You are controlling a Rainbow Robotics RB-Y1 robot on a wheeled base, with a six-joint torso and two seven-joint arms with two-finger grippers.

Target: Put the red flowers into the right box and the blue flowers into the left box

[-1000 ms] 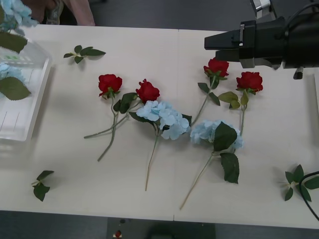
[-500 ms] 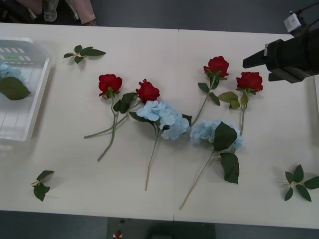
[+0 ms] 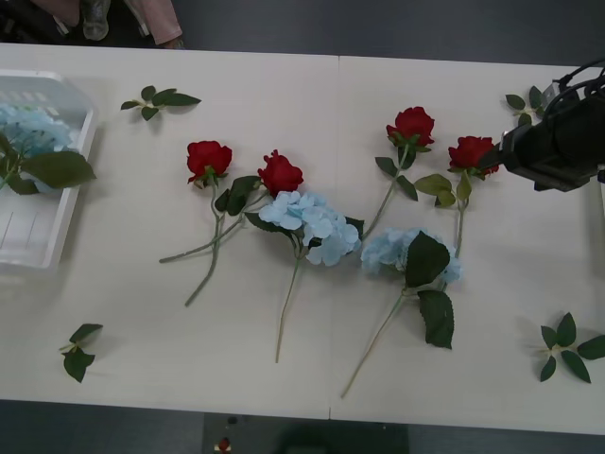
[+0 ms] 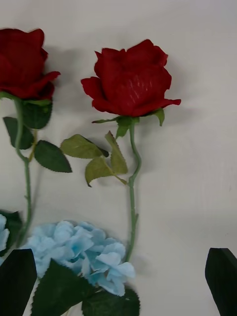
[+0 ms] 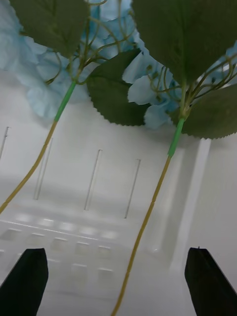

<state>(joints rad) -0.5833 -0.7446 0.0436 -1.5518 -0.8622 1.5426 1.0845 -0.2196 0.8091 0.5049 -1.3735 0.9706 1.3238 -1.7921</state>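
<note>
The right gripper (image 4: 118, 281), its two black fingers spread wide with nothing between them, is hovering over the far-right deep-red artificial rose (image 4: 131, 79), whose thin green stem (image 4: 132, 197) is running down between the open fingers toward a pale sky-blue hydrangea cluster (image 4: 81, 247) lying just beside it. In the front view that arm is sitting at the right edge of the white table (image 3: 284, 378), right beside this rose (image 3: 473, 151); three more red roses (image 3: 412, 124) and two blue clusters (image 3: 312, 225) are lying across the middle of the table. The step in hand looks like the first red-flower pick. The next move probably calls for dropping onto the bare stretch of stem below the leaves and closing there, clear of the blue petals. The left gripper (image 5: 118, 284), also spread wide and empty, is hanging over the shallow white translucent slotted tray (image 3: 38, 248) at the table's left, where two blue flowers (image 5: 148, 94) are already lying on the slotted floor.
</note>
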